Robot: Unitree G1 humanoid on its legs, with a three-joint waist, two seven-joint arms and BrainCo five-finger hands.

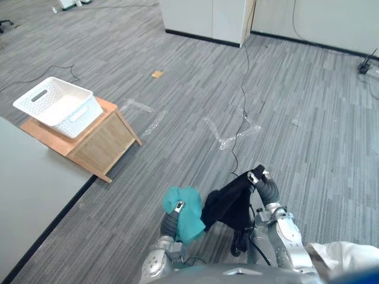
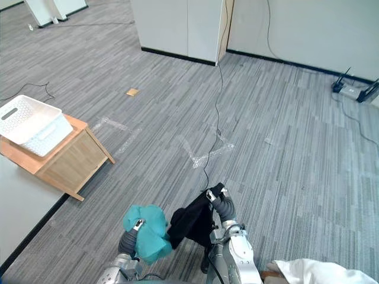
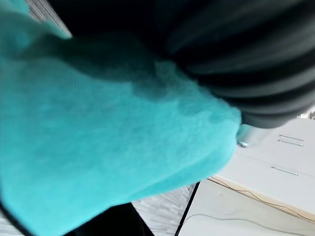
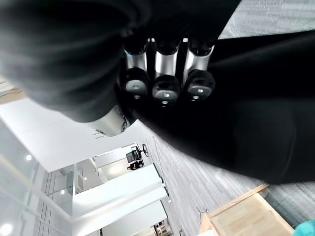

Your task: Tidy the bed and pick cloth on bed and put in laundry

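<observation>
A teal cloth (image 1: 186, 216) is bunched in my left hand (image 1: 172, 218), low in the left eye view; it covers most of the left wrist view as the teal cloth (image 3: 108, 142). A black cloth (image 1: 228, 201) hangs from my right hand (image 1: 265, 184), whose fingers (image 4: 165, 73) are curled round the black cloth (image 4: 246, 123). The white laundry basket (image 1: 59, 106) stands empty on a low wooden table (image 1: 98, 139) at the left. A pale wall is at the lower left.
Grey carpet floor stretches ahead, with tape marks (image 1: 234, 133) and a thin black cable (image 1: 244, 89) running toward white cabinets (image 1: 204, 18) at the back. A white cloth (image 1: 346, 257) shows at the bottom right.
</observation>
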